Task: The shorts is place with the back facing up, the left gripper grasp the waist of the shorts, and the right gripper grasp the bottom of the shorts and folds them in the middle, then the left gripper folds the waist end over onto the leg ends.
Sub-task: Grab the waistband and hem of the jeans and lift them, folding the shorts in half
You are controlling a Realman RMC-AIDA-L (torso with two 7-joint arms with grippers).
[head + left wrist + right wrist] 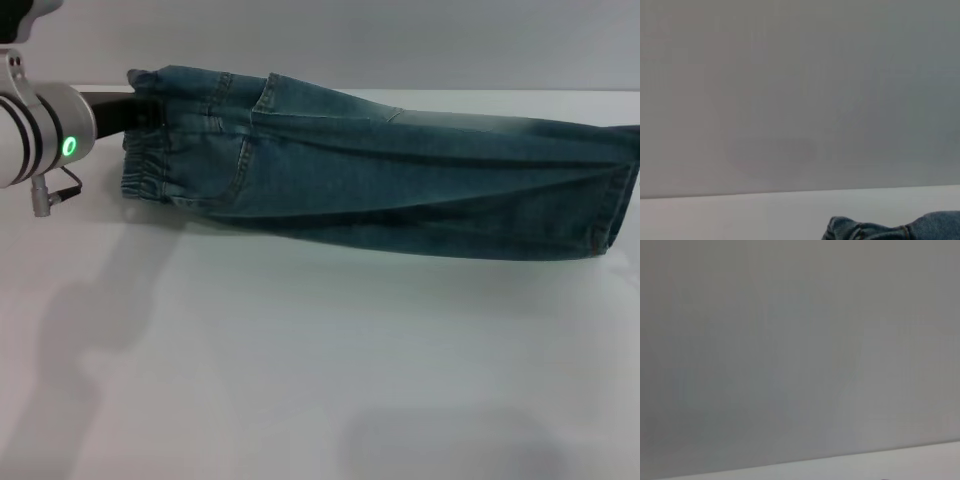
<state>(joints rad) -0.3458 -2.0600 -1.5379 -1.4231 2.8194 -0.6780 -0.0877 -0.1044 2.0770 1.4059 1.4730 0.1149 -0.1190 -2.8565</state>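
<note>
Since the shorts [400, 185] are already folded lengthwise and held up over the far side of the counter [300, 380], the waist-over fold comes next. The left hand [140, 108] sits clamped on the waist [150, 165]; it must lower it to the counter and let go.

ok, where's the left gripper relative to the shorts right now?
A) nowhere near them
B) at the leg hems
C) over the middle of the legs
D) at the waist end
D: in the head view the left gripper meets the gathered waist of the shorts, while the leg ends are far across the table.
</note>
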